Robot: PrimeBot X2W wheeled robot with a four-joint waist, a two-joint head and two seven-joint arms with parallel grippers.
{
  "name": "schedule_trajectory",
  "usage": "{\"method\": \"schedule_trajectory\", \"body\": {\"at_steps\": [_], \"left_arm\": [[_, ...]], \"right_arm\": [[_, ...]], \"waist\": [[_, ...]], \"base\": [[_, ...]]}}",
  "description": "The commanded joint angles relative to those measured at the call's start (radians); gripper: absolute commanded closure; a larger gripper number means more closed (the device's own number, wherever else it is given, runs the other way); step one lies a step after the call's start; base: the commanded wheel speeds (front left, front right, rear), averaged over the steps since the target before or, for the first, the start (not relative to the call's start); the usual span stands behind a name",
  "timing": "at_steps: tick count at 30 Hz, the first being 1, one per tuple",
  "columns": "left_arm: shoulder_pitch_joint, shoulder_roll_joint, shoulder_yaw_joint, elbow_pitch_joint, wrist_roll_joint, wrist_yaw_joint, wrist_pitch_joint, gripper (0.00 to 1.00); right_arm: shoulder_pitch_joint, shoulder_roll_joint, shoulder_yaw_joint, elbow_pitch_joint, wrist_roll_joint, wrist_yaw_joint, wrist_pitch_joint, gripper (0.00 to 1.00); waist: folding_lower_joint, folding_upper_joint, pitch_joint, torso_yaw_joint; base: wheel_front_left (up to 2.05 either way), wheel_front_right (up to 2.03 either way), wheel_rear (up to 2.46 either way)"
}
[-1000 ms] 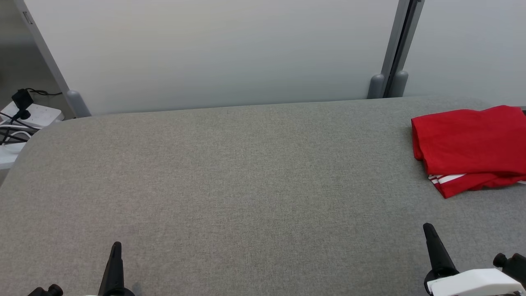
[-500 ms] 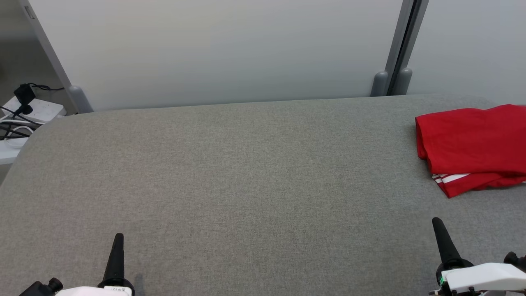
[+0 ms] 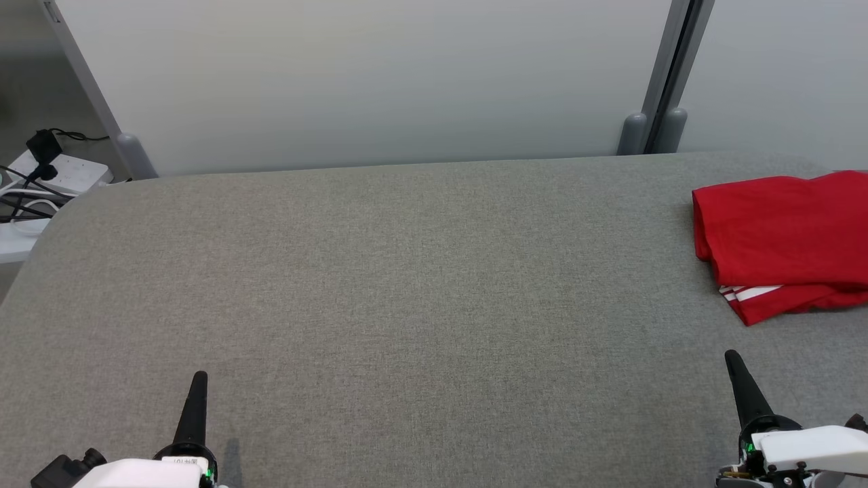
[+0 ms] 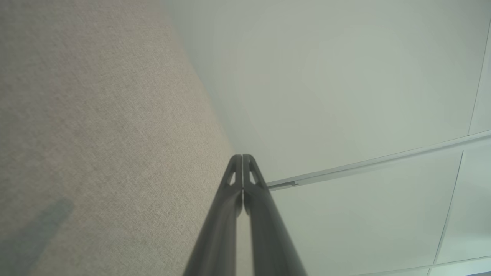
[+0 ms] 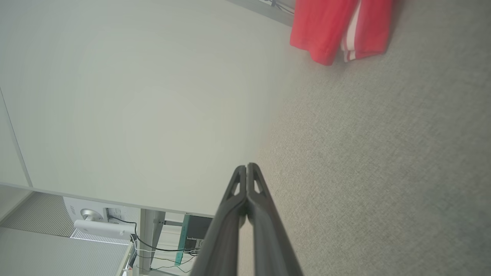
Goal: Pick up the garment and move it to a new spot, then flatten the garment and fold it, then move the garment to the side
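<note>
The garment [image 3: 780, 237] is red with white stripes and lies folded at the far right of the grey table [image 3: 407, 285], partly cut off by the head view's edge. It also appears at the top of the right wrist view as the same folded garment [image 5: 337, 27]. My left gripper [image 3: 199, 378] is shut and empty near the table's front left, its fingers [image 4: 242, 161] pressed together. My right gripper [image 3: 732, 357] is shut and empty at the front right, well short of the garment, its fingers [image 5: 247, 168] closed.
A pale partition wall [image 3: 373, 81] runs along the table's far edge, with a grey post [image 3: 661, 88] at its right. A white power strip with black cables [image 3: 47, 179] sits off the table's left corner.
The whole head view has shifted slightly, so the camera moved. Both grippers sit a little higher in the view and stay shut. The garment lies as it did.
</note>
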Motion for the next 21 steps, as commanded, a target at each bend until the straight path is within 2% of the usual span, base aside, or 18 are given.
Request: {"method": "schedule_trajectory", "body": {"at_steps": [1,21], "left_arm": [[-0.064,0.016,0.023,-0.019,-0.033,-0.013,0.008,1.00],[-0.126,0.019,0.025,0.010,-0.253,-0.023,0.068,1.00]], "right_arm": [[-0.050,-0.015,0.008,-0.019,0.035,0.000,0.012,1.00],[-0.079,-0.015,-0.045,-0.008,0.254,0.000,0.071,1.00]], "waist": [[0.0000,0.0000,0.001,0.001],[0.0000,0.0000,0.016,0.013]], "base": [[0.00,0.00,0.00],[0.00,0.00,0.00]]}}
